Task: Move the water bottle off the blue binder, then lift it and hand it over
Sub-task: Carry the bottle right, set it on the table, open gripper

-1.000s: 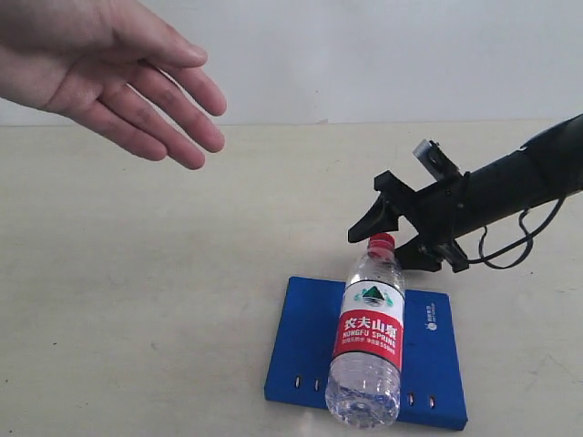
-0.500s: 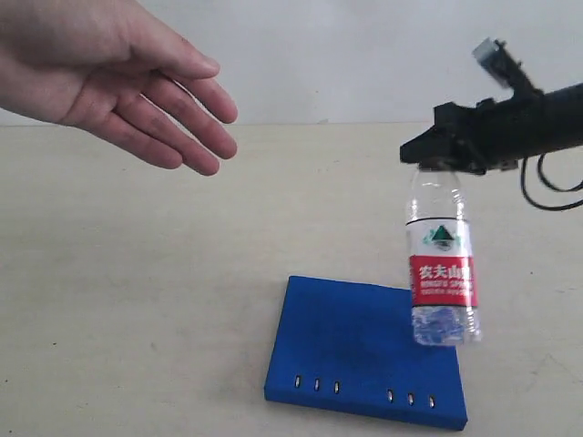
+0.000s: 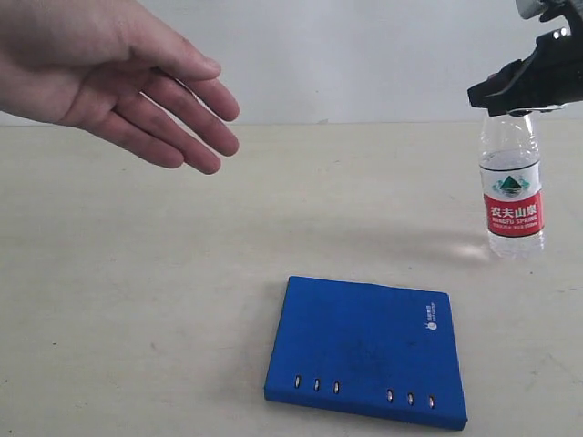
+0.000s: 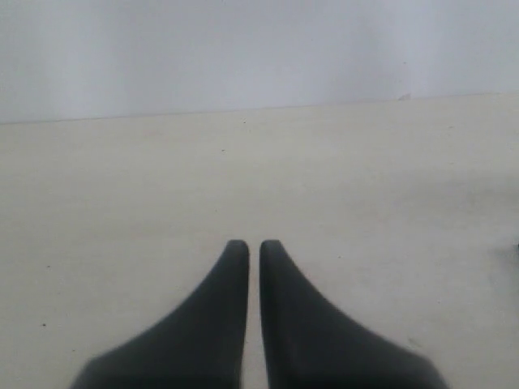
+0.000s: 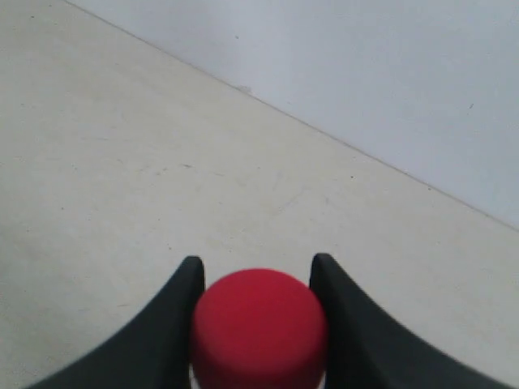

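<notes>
Water bottle (image 3: pixel 512 191): upright, hanging directly beneath the right gripper (image 3: pixel 506 96). The gripper's two black fingers (image 5: pixel 162 340) pinch it at the red cap (image 5: pixel 259 324). In the right wrist view the cap sits between the fingers and touches both. The clear body and the red-and-white label (image 3: pixel 513 205) extend straight down from the gripper. The exterior view does not show whether the base rests on the table (image 3: pixel 137 300) or hangs just above it.

Blue binder (image 3: pixel 364 350): flat on the table, below the right gripper and off to its side, apart from the bottle, with nothing on its cover. Its row of rivets (image 3: pixel 336 387) runs along the edge farthest from the gripper. Its white logo (image 3: pixel 430 316) is at the corner nearest the gripper.

Open human hand (image 3: pixel 118 82): palm sideways with fingers extended, held above the table at about the gripper's height. It is well apart from the gripper, beyond the binder.

Left gripper (image 4: pixel 253 245): fingers pressed together with only a thin slit between them and nothing held. Bare table lies ahead of it and a pale wall (image 4: pixel 259 49) beyond.
</notes>
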Controlling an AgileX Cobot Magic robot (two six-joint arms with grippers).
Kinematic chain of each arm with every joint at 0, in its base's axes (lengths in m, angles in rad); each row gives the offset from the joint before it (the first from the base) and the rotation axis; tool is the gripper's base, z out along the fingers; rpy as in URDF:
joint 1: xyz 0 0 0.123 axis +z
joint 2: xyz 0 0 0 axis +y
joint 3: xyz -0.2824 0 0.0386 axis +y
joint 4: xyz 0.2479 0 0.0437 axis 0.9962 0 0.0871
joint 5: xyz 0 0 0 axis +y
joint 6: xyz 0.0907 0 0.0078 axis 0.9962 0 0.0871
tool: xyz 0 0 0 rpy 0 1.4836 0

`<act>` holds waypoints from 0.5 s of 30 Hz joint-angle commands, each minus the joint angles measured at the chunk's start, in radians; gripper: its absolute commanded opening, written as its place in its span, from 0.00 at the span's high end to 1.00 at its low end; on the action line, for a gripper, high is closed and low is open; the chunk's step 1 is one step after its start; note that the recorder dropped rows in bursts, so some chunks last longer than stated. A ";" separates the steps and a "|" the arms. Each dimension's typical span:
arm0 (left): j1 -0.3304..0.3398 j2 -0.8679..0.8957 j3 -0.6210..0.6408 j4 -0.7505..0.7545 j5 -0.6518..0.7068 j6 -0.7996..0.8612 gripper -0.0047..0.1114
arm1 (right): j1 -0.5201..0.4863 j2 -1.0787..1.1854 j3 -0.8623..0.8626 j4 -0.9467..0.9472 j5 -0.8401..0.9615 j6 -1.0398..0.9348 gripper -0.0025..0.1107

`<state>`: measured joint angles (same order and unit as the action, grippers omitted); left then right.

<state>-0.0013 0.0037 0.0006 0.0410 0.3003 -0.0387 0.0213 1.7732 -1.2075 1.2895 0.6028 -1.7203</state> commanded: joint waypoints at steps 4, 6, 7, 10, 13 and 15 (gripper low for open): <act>-0.007 -0.004 -0.001 -0.009 -0.011 0.006 0.92 | -0.002 -0.007 0.001 -0.003 -0.012 -0.022 0.98; -0.007 -0.004 -0.001 -0.009 -0.011 0.006 0.92 | -0.002 -0.007 0.001 -0.003 -0.012 -0.022 0.94; -0.007 -0.004 -0.001 -0.009 -0.011 0.006 0.92 | -0.002 -0.007 0.001 -0.003 -0.012 -0.022 0.90; -0.007 -0.004 -0.001 -0.009 -0.011 0.006 0.92 | -0.002 -0.007 0.001 -0.003 -0.014 -0.021 0.72; -0.007 -0.004 -0.001 -0.009 -0.011 0.006 0.92 | -0.002 -0.007 0.001 -0.003 -0.016 -0.021 0.53; -0.007 -0.004 -0.001 -0.009 -0.011 0.006 0.92 | -0.002 -0.007 0.001 -0.003 -0.022 -0.013 0.47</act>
<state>-0.0013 0.0037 0.0006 0.0410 0.3003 -0.0387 0.0213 1.7732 -1.2075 1.2876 0.5890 -1.7335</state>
